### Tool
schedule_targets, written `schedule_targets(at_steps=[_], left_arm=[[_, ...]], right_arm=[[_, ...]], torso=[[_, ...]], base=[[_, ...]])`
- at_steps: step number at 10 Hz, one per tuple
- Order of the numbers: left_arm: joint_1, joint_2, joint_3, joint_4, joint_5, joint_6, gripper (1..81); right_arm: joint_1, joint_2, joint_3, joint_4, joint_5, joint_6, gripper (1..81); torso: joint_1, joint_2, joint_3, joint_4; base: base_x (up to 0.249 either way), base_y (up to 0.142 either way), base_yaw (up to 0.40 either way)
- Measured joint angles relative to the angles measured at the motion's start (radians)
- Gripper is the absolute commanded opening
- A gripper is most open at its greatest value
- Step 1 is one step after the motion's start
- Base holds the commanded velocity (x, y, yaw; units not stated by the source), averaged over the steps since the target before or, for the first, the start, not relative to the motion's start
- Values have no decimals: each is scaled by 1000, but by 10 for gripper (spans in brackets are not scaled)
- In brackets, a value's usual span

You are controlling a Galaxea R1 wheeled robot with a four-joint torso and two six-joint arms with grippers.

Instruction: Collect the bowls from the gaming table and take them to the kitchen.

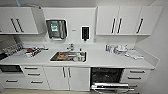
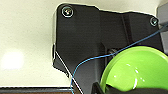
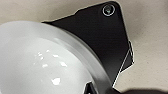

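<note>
— Kitchen (image 1: 75, 37) straight ahead of me: white wall cabinets (image 1: 128, 20) with long dark handles run above a white countertop (image 1: 105, 60).

— What sits below the counter?

— White drawers and doors, and toward the right a dishwasher (image 1: 107, 80) with its steel-fronted door dropped open. An oven-like dark panel is at the far left edge.

— And on the counter?

— An inset steel sink (image 1: 68, 56) near the middle with things lying in it, a tap behind it. A dish rack (image 1: 15, 48) with crockery stands on the left, and a cluster of pale dishes (image 1: 122, 50) on the right. On the wall above the sink hang a paper-towel dispenser (image 1: 56, 28) and a smaller dark soap dispenser (image 1: 85, 33).

— Where are the bowls?

— With me. In my right wrist view a glossy white bowl (image 3: 37, 62) sits large against the dark plate. In my left wrist view a lime-green bowl (image 2: 136, 68) sits at the plate's edge, a thin blue cable (image 2: 100, 57) crossing the plate beyond it.

— Are your grippers clamped on them?

— I cannot tell; the fingers are not clear enough in either view to say whether they are apart or together.
</note>
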Motion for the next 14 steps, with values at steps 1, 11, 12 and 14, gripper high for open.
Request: schedule_targets(at_steps=[1, 11, 12, 14], left_arm=[[-15, 0, 0, 0, -2, 1, 10], [4, 5, -1, 0, 3, 0, 10], [2, 4, -1, 0, 3, 0, 10], [-2, 5, -1, 0, 3, 0, 10]], right_arm=[[13, 1, 0, 0, 4, 0, 10], [0, 3, -5, -6, 1, 1, 10], [0, 2, -5, -6, 2, 1, 10], [6, 3, -5, -6, 4, 1, 10]], torso=[[2, 1, -1, 0], [0, -1, 0, 0], [0, -1, 0, 0], [0, -1, 0, 0]], base=[[163, 0, 0], [163, -71, 0], [163, -81, 0], [147, -78, 0]])
